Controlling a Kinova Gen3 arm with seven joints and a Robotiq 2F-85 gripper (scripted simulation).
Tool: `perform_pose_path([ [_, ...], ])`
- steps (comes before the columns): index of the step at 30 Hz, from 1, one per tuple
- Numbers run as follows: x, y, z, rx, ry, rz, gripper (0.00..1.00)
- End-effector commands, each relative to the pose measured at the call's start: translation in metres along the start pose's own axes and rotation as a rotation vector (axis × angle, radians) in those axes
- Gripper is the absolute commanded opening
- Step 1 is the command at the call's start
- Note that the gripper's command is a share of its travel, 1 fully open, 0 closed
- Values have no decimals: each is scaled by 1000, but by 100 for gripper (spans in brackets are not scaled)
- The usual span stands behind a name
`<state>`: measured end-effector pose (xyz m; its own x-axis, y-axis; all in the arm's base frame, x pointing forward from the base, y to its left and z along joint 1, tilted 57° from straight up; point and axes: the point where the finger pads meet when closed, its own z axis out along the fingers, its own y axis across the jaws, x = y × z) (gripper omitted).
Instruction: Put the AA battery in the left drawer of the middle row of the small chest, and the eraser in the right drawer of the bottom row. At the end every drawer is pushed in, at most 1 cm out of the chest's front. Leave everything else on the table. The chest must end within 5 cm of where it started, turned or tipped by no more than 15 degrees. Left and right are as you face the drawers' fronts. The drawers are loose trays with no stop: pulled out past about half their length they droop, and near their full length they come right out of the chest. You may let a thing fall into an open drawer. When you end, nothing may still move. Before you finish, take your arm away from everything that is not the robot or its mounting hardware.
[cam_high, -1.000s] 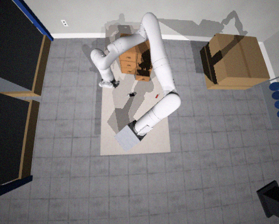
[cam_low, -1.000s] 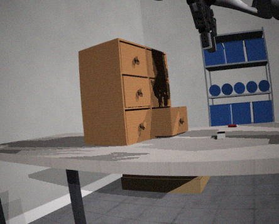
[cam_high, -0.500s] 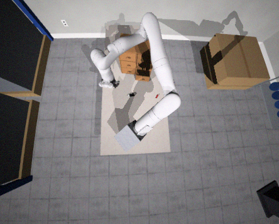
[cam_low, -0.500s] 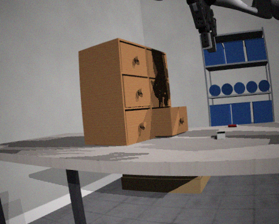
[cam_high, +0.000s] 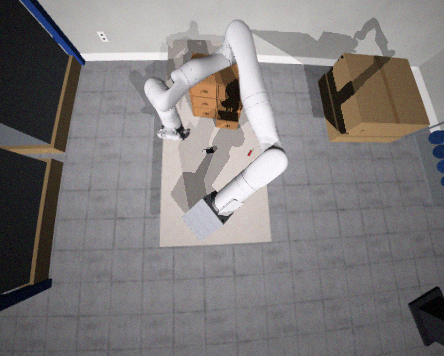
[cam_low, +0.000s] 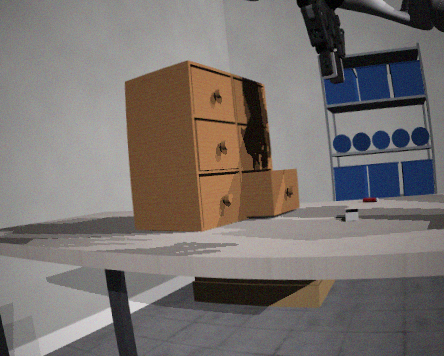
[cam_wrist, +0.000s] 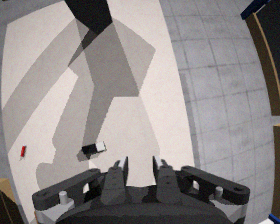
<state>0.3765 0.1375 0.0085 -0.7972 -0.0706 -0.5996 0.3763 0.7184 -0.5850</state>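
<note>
With our black two-finger gripper (cam_wrist: 140, 167) partly closed on nothing, high above the small black-and-white block (cam_wrist: 93, 150), we should centre, then descend straight.

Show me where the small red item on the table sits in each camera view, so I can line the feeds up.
Top: the red item lies on the table right of center, below the chest.
Exterior: it shows far right on the table, beyond the black-and-white piece.
Wrist: it sits at the left edge.
Shared landmark: the black-and-white piece.
</note>
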Motion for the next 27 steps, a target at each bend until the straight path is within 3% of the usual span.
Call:
perform_pose_path([
  [1,0,0,-1,-2,-1,4,33],
  [27,-3,-1,6,-6,-9,161,33],
])
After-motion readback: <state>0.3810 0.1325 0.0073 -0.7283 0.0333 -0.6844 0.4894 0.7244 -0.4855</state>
